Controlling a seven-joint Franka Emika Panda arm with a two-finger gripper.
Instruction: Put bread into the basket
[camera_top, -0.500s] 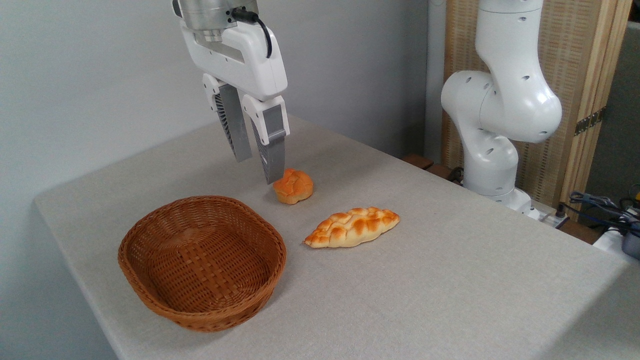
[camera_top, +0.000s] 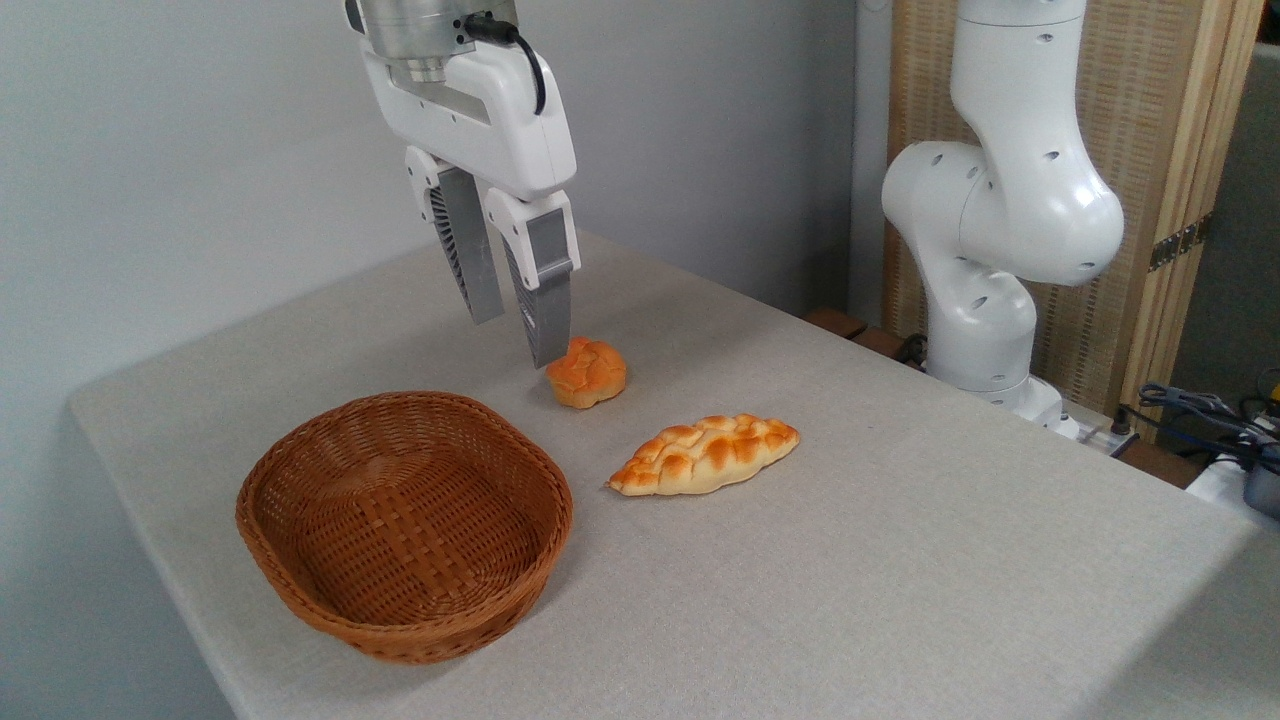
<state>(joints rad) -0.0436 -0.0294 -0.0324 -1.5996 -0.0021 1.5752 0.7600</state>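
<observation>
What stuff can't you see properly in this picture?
- The left edge of the small round bun: one finger of the gripper covers it.
- The top of the arm: cut off by the picture's upper edge.
- The near inside wall of the basket: hidden behind its own rim.
- The undersides of the braided bread and the bun: they lie on the table.
- The cables at far right: too small, cut off by the edge.

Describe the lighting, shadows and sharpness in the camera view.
Fixed camera view: soft, even light with no glare; the bread and the small bun cast only faint shadows on the table; the basket weave and the open gripper look sharp, with no motion blur; the cables at the right edge are slightly soft.
</observation>
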